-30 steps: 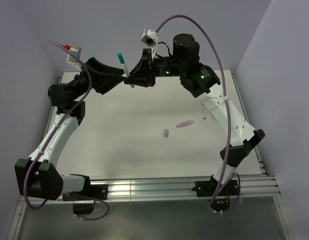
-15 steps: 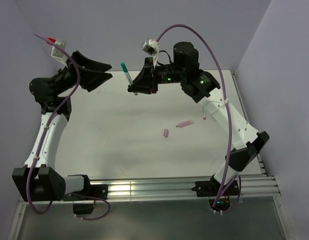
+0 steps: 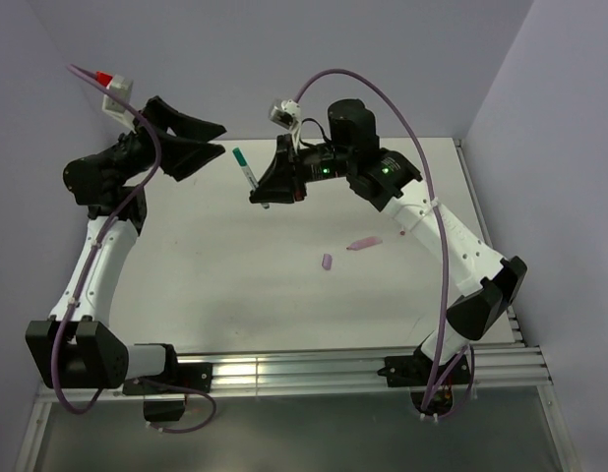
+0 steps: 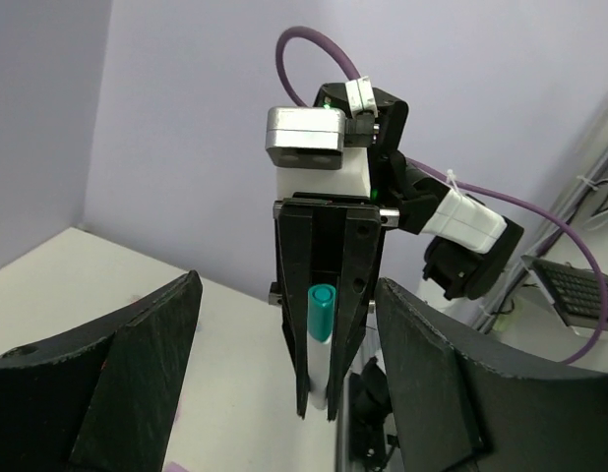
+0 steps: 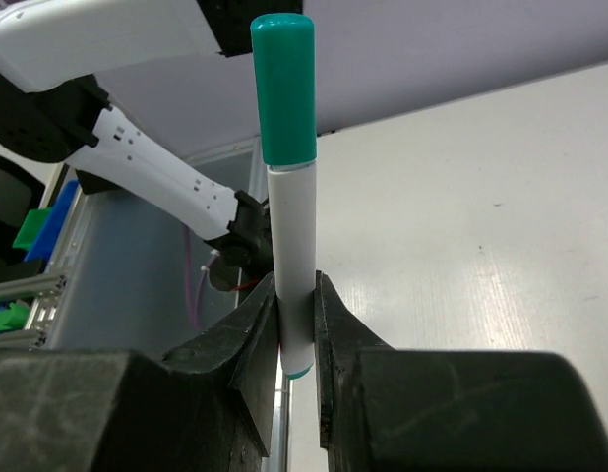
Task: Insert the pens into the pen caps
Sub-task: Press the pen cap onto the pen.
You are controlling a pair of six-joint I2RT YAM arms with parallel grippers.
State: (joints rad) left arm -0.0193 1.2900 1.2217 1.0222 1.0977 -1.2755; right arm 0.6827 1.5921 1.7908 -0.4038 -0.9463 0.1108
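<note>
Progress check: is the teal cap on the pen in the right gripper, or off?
On. The teal cap covers the top of the white pen, no gap; the right gripper clamps the barrel below.

No readable text, labels or numbers in any view, white pen (image 5: 292, 275) and teal cap (image 5: 284, 88) plain where visible

The white pen (image 5: 290, 256) carries a teal cap (image 5: 284, 88). The right claw (image 5: 296, 305) and the left claw (image 3: 217, 141) are both black. The table (image 3: 215, 285) is off-white, the loose lilac cap (image 3: 327, 263) is pale against it, and the pink pen (image 3: 364, 242) is a soft rose. The cables (image 3: 334, 71) are purple, the arms (image 3: 92, 270) are white with black joints, and the walls (image 3: 432, 39) are lavender.
</note>
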